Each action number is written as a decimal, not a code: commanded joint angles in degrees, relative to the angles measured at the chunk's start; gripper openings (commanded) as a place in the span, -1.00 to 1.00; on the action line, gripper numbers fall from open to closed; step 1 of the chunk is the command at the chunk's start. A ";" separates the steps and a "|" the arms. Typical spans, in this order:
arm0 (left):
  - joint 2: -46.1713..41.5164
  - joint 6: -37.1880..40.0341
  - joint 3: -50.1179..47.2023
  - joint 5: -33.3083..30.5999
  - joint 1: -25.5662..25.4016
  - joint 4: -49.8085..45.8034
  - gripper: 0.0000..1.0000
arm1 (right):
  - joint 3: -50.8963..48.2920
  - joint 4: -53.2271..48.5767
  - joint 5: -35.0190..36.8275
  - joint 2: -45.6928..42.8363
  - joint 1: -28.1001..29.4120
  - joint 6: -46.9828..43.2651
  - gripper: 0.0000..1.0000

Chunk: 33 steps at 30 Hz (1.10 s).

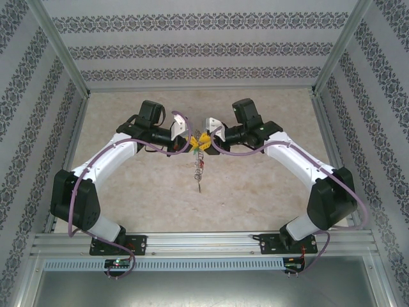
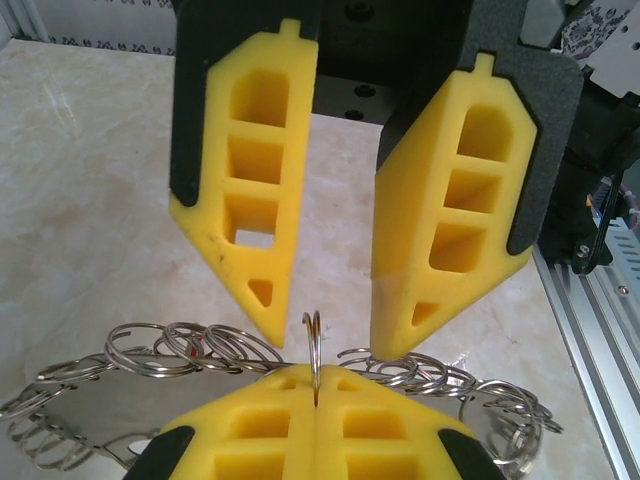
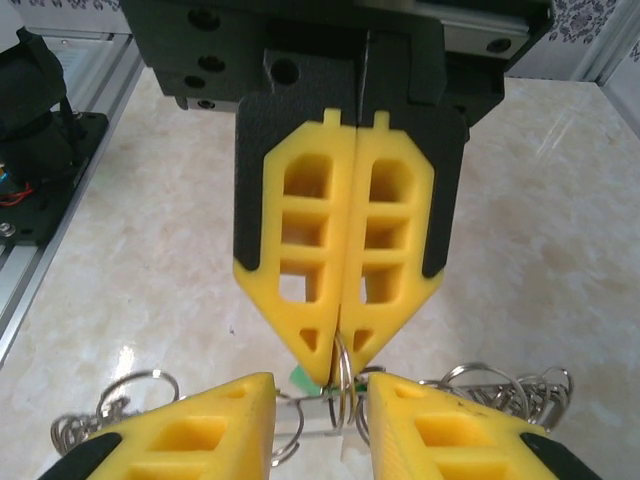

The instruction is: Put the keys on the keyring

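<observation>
Left gripper [image 2: 315,382] clamped tight on thin loop of keyring [image 2: 313,340] (loop seen edge-on between yellow pads). Right gripper [image 2: 335,342] faced it tip to tip, fingers parted, straddling same loop, not pinching. Small links fanned both sides over marble table [image 2: 90,200], mid-workspace.

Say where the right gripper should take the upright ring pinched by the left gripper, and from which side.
The bare arc of the upright ring standing clear of the shut left gripper. Bring the open right gripper straight in from opposite, straddling it: the ring is edge-on to it, so the jaws should close on its flat faces, clear of the linked rings.
</observation>
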 commanded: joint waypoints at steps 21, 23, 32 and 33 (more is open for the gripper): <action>0.39 -2.60 0.37 3.60 -0.13 4.19 -0.61 | -1.70 10.29 -3.81 -1.26 0.12 7.23 -1.00; 0.13 -4.47 -0.72 4.43 0.67 6.28 -0.53 | -3.10 14.82 -4.12 -2.20 -0.63 11.05 -1.00; -0.25 -7.43 -2.90 5.27 1.64 9.97 -0.48 | -7.00 25.32 -5.33 -4.30 -2.06 19.51 -1.00; -0.34 -7.80 -3.36 5.27 1.79 10.64 -0.46 | -7.42 26.14 -5.38 -4.46 -2.25 20.29 -1.00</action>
